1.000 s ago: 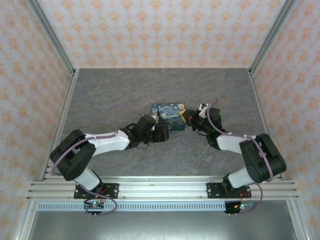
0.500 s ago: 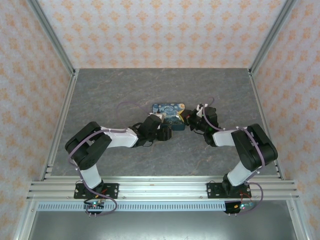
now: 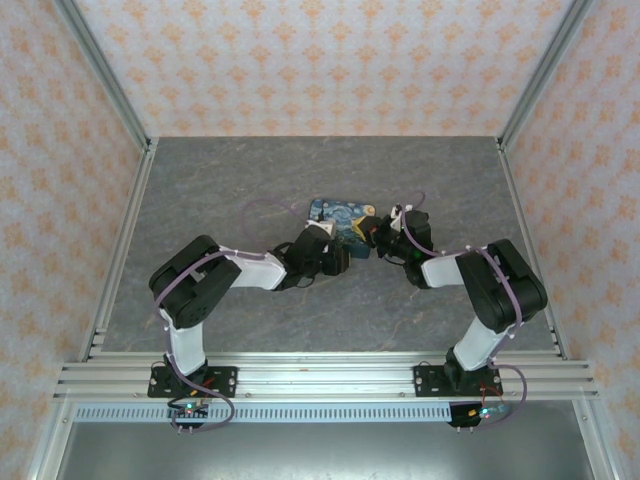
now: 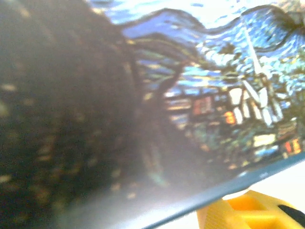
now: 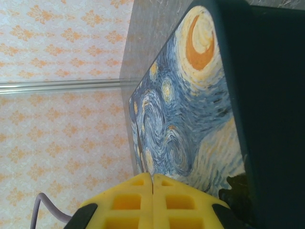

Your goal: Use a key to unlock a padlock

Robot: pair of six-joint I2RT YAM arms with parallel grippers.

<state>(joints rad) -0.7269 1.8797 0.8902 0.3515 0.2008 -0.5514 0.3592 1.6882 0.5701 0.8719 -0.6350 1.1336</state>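
Note:
The blue box with swirled night-sky print (image 3: 338, 218) lies at the middle of the table. It sits very close in the left wrist view, where the blue box (image 4: 214, 95) is blurred. My left gripper (image 3: 337, 257) is at the box's near edge. One yellow finger (image 4: 250, 211) shows under the box's edge, and the jaws' state is hidden. My right gripper (image 3: 374, 240) is at the box's right side. In its own view the right gripper (image 5: 152, 177) is shut, pads pressed together, right in front of the blue box (image 5: 186, 109). The key and padlock are hidden.
The grey table (image 3: 230, 180) is fenced by aluminium posts and patterned walls on three sides. A slotted rail (image 3: 320, 376) runs along the near edge over both arm bases. Purple cables loop off both wrists close to the box.
Both arms have folded in, their elbows now nearer the middle. The left gripper stayed at the box's near edge, and the box has turned slightly and shifted a little toward the back right.

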